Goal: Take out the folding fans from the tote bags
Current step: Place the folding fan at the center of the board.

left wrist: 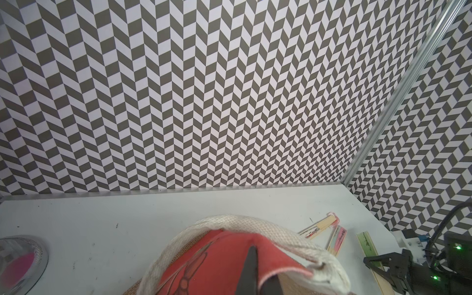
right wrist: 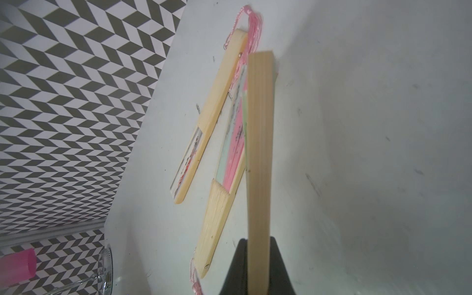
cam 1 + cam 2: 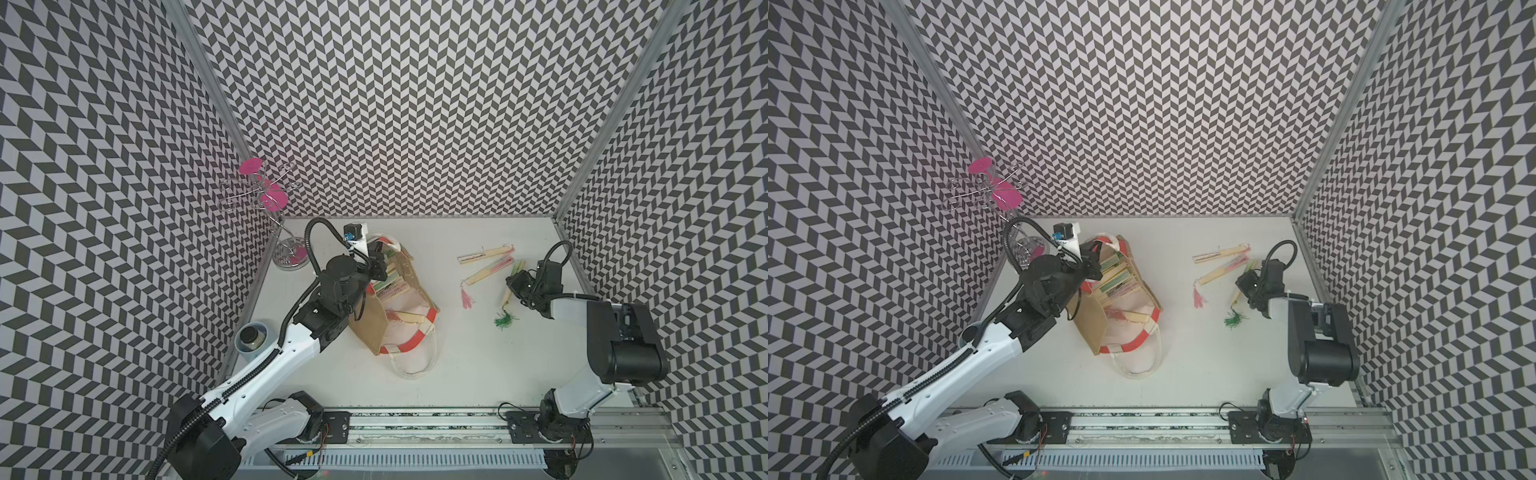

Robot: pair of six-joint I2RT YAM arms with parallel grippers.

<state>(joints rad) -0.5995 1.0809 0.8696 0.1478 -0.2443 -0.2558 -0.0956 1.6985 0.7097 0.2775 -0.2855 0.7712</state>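
Closest in right wrist view: noted right claw [image 2: 258,242] pinched nearly shut on a closed pale-bamboo folding fan [image 2: 260,143], stick running straight out between the fingers. From a top view, saw its green tassel [image 3: 505,320] hanging just below that claw. Cannot tell whether the fan's end touches the worktop [image 3: 478,357]. Logged two loose fans [image 3: 486,272] just beyond that claw, flat on the worktop and close beside each other, one with a pink tassel [image 3: 466,299]. Found left claw [image 1: 260,275] fully closed on the red-orange trim at the rim of the tan tote bag [image 3: 368,328], white rope handle [image 1: 255,227] draped just past the fingers. Counted several stacked fans [image 3: 388,286] inside the bag, right beside the left claw. Noted chrome wire stand [image 3: 272,199] with pink discs to the left of the left claw, apart from the bag.
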